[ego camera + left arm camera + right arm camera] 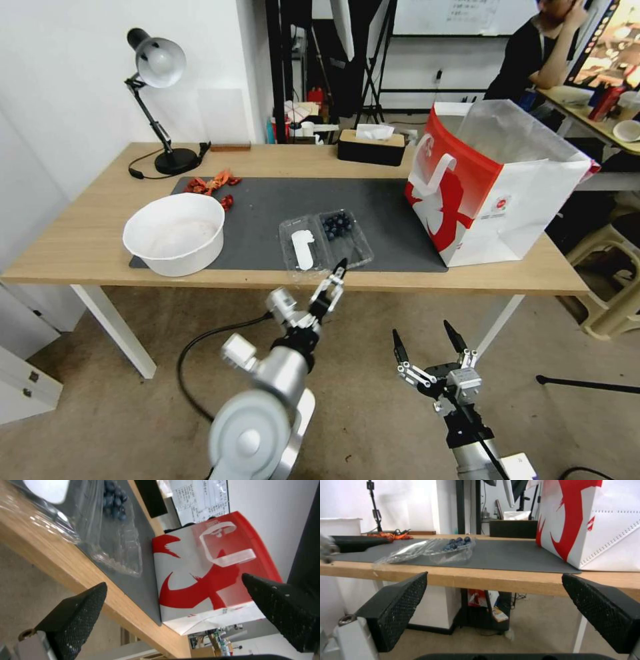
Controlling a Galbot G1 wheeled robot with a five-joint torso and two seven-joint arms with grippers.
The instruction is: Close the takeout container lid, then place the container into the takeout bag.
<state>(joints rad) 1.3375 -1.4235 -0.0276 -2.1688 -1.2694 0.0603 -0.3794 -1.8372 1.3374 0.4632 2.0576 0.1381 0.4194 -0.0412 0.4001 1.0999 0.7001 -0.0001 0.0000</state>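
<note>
The takeout container [325, 240] lies open and flat on the grey mat [267, 200], close to the table's front edge. Its right half holds dark blue berries [337, 225]; the lid [303, 248] with the white sticker lies to the left. My left gripper [335, 273] is open, at the table's front edge just before the container [113, 542], touching nothing. The red-and-white takeout bag [493, 187] stands upright and open at the table's right end, also visible in the left wrist view [200, 580]. My right gripper [422, 330] hangs open at about table height, facing the container [436, 548] and the bag [586, 522].
A large white bowl [175, 233] sits on the mat's left corner, red scraps [213, 183] behind it. A desk lamp [157, 100] and a black tissue box [371, 145] stand along the back edge. A beige stool [613, 280] is right of the table.
</note>
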